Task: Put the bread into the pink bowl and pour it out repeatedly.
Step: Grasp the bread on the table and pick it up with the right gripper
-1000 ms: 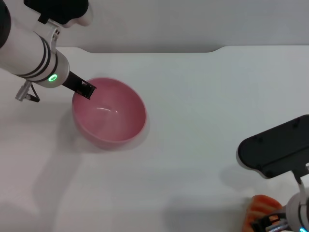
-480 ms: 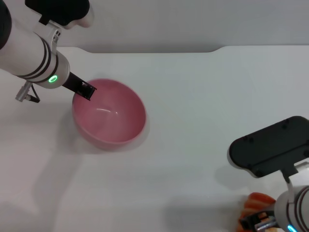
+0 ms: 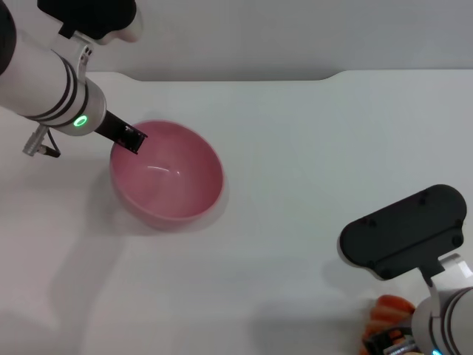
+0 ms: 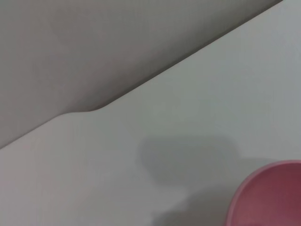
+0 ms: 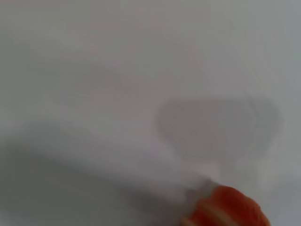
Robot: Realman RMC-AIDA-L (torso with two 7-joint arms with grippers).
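Near head view's bottom-right, bread [image 3: 386, 310] under right tool [image 3: 390, 342]; L wrist: pink bowl [image 4: 270, 195] only.

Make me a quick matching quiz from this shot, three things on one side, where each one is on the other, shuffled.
Things:
1. pink bowl
2. bread
3. left gripper

Places:
A. at the bowl's rim, left side
B. bottom right, under the right arm
C. on the table, left of centre

Pairs: 1-C, 2-B, 3-A
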